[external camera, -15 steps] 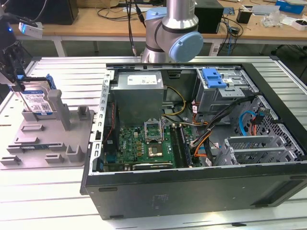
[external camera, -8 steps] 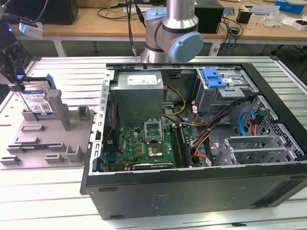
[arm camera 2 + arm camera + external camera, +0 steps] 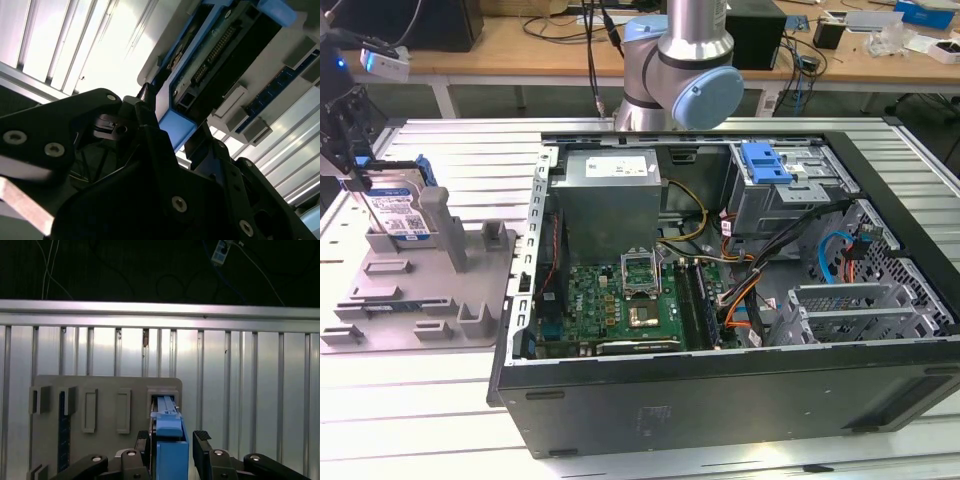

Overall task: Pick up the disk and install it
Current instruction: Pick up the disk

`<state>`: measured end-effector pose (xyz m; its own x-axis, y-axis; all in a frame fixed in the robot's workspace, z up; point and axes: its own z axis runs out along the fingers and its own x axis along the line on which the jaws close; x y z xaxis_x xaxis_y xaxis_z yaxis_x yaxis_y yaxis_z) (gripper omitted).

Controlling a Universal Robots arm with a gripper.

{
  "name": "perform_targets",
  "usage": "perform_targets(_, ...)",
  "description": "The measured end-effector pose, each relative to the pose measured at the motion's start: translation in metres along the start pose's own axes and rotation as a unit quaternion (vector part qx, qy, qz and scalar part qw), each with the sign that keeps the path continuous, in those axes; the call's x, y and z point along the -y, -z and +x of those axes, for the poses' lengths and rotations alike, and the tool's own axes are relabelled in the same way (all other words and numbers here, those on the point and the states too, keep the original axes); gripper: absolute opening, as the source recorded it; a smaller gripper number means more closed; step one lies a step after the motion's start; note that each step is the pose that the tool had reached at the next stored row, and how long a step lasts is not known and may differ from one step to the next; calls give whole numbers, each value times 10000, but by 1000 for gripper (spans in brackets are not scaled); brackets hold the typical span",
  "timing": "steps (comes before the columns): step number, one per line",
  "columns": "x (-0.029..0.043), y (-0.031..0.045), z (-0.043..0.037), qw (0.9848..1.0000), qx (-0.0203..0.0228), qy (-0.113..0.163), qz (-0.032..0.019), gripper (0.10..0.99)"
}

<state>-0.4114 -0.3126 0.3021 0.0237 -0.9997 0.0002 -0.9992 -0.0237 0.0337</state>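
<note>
The disk (image 3: 398, 210), silver with a white-and-blue label and a blue carrier frame, stands on edge in a slot of the grey holder plate (image 3: 420, 290) at the exterior view's left. My gripper (image 3: 360, 185) reaches down onto its near end. In the first wrist view the disk's blue frame (image 3: 169, 440) sits between the two black fingers (image 3: 202, 440), with a thin dark gap beside one of them, so the gripper (image 3: 172, 436) reads as open around it. The second wrist view shows the disk's connector edge (image 3: 220, 55) just beyond the gripper (image 3: 175, 125).
An open computer case (image 3: 720, 400) lies on the slatted metal table, with a grey power-supply box (image 3: 610, 190), a motherboard and a drive cage carrying a blue latch tab (image 3: 767, 163). The arm's base (image 3: 685, 70) stands behind the case. Grey pegs rise from the holder plate.
</note>
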Motion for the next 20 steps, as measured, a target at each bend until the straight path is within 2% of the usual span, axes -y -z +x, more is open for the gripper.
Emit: perform_targets(20, 6, -30, 0, 10000, 0, -1, 0, 482)
